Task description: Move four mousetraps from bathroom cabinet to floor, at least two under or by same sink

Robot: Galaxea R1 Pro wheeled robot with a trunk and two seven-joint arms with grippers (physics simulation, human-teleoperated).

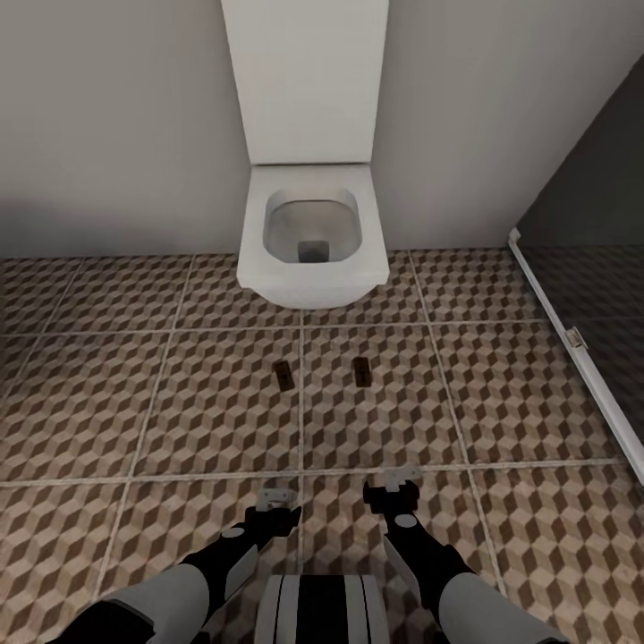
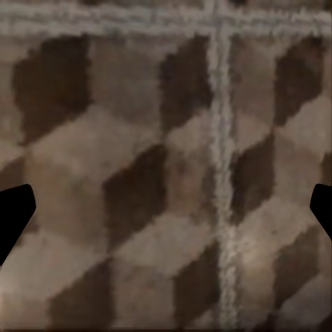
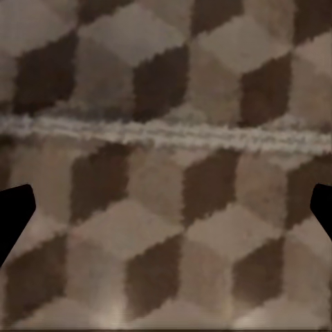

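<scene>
Two mousetraps lie flat on the bathroom floor (image 1: 179, 402) in front of the toilet, one (image 1: 284, 373) left of a grout line and one (image 1: 361, 371) right of it. My left gripper (image 1: 277, 497) and right gripper (image 1: 394, 483) hang low over the tiles, nearer to me than the traps and apart from them. Both wrist views look straight at cube-patterned tile, with the left gripper (image 2: 166, 214) and the right gripper (image 3: 166, 214) open and nothing between their dark fingertips. The cabinet and the sink are out of view.
A white square toilet (image 1: 309, 233) with its tall cistern panel (image 1: 304, 80) stands against the back wall. A dark glass partition with a white bottom rail (image 1: 581, 349) runs along the right side. Patterned tile stretches to the left.
</scene>
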